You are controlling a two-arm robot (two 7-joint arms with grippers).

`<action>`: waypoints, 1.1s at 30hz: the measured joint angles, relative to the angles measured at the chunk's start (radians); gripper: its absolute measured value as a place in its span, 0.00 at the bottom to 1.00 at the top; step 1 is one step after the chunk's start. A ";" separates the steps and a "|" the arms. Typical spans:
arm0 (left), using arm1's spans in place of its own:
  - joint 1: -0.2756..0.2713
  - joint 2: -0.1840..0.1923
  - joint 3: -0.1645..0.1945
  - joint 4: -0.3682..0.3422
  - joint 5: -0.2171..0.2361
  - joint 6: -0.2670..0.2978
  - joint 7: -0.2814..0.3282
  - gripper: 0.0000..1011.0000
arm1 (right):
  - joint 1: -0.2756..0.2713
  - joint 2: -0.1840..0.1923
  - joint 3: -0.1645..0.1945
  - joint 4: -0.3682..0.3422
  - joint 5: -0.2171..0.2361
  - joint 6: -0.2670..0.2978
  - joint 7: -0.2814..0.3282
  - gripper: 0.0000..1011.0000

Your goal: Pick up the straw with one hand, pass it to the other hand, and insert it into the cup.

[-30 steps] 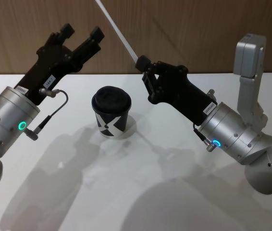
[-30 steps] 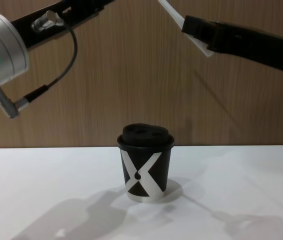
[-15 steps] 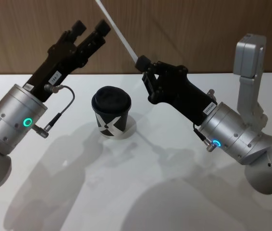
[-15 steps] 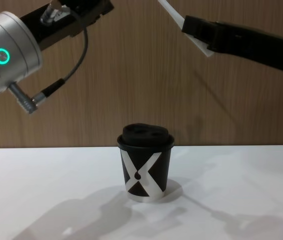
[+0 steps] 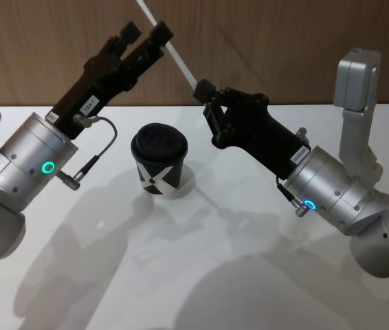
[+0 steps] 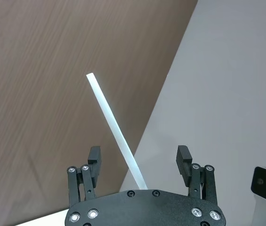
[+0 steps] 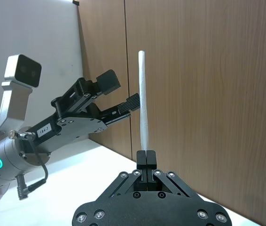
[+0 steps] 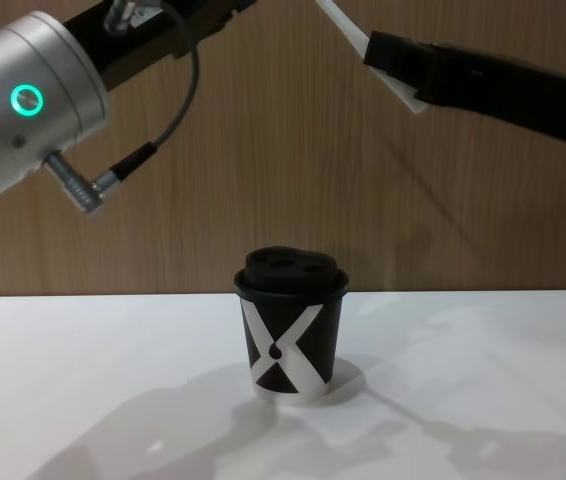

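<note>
Straw [image 5: 181, 63] is held in the air, well apart from the cup [image 5: 159, 163], its lower end clenched by the right gripper [image 5: 203, 89]. Fingers of the left gripper [image 5: 145, 34] are spread, still short of the shaft. Likely light, smooth and crushable: grip gently mid-shaft.
</note>
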 joint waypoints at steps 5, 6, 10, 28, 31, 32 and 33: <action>-0.020 -0.002 0.011 0.018 -0.006 0.000 -0.017 0.99 | 0.000 0.000 0.000 0.000 0.000 0.000 0.000 0.00; -0.027 -0.003 0.014 0.024 -0.007 0.000 -0.021 0.99 | 0.000 0.000 0.000 0.000 0.000 0.000 0.000 0.00; -0.040 -0.006 0.019 0.036 -0.010 -0.001 -0.030 0.99 | 0.000 0.000 0.000 0.000 0.000 0.000 0.000 0.00; -0.099 -0.026 0.044 0.109 -0.031 -0.017 -0.051 0.99 | 0.000 0.000 0.000 0.000 0.000 0.000 0.000 0.00; -0.107 -0.029 0.048 0.119 -0.035 -0.020 -0.052 0.99 | 0.000 0.000 0.000 0.000 0.000 0.000 0.000 0.00; -0.109 -0.029 0.049 0.122 -0.036 -0.020 -0.052 0.99 | 0.000 0.000 0.000 0.000 0.000 0.000 0.000 0.00; -0.112 -0.031 0.051 0.126 -0.037 -0.021 -0.053 0.98 | 0.000 0.000 0.000 0.000 0.000 0.000 0.000 0.00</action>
